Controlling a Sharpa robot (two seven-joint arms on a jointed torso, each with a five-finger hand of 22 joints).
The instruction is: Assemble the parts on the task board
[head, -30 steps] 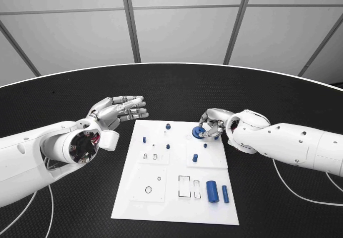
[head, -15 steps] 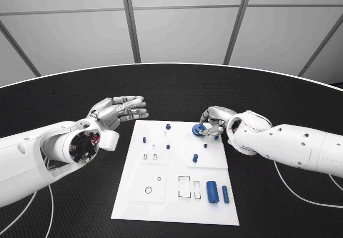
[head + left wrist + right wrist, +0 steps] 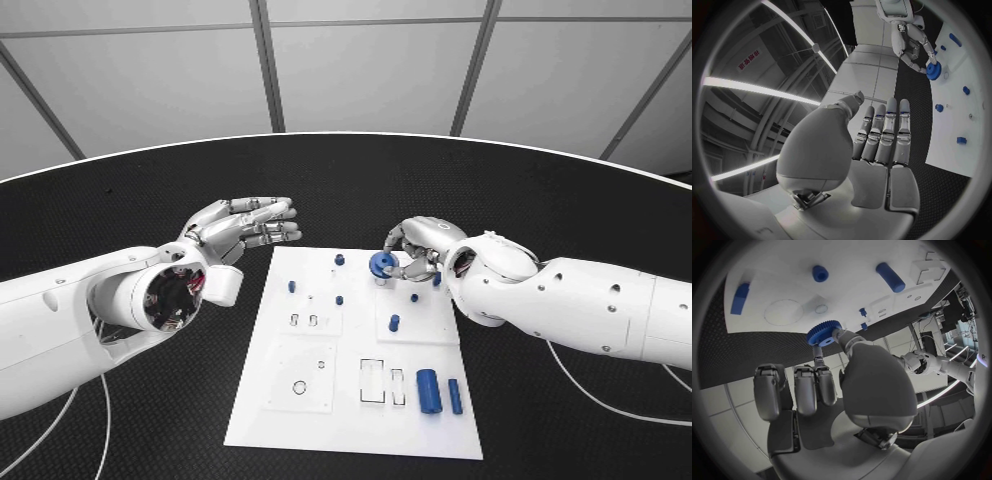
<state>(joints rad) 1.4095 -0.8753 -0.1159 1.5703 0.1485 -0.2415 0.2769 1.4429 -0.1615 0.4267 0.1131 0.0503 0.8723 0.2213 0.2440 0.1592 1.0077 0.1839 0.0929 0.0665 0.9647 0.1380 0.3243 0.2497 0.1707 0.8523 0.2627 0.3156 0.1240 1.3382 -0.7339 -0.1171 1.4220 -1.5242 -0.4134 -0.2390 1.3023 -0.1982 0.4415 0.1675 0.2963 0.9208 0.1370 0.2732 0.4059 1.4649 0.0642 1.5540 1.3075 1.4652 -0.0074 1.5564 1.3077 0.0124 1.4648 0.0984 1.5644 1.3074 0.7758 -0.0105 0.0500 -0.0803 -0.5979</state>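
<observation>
The white task board (image 3: pixel 325 385) lies in the middle of the black table. Over its far edge my right hand (image 3: pixel 415 248) pinches a blue toothed gear (image 3: pixel 382 264) between thumb and a finger; the right wrist view shows the gear (image 3: pixel 823 332) held just above the board (image 3: pixel 786 290). My left hand (image 3: pixel 240 226) hovers beyond the board's far left corner, holding nothing, with its fingers (image 3: pixel 882 135) stretched out. From the left wrist view I see the right hand (image 3: pixel 912 46) with the gear (image 3: pixel 934 70).
Small blue pegs (image 3: pixel 339 258) (image 3: pixel 394 322) stand in the board's far half. A thick blue cylinder (image 3: pixel 427 389) and a thin one (image 3: pixel 454 395) lie near its front right corner. Rectangular slots (image 3: pixel 372 379) and a round hole (image 3: pixel 299 384) are in the near half.
My right hand has carried the gear a little to the left along the board's far edge. The left hand has barely moved.
</observation>
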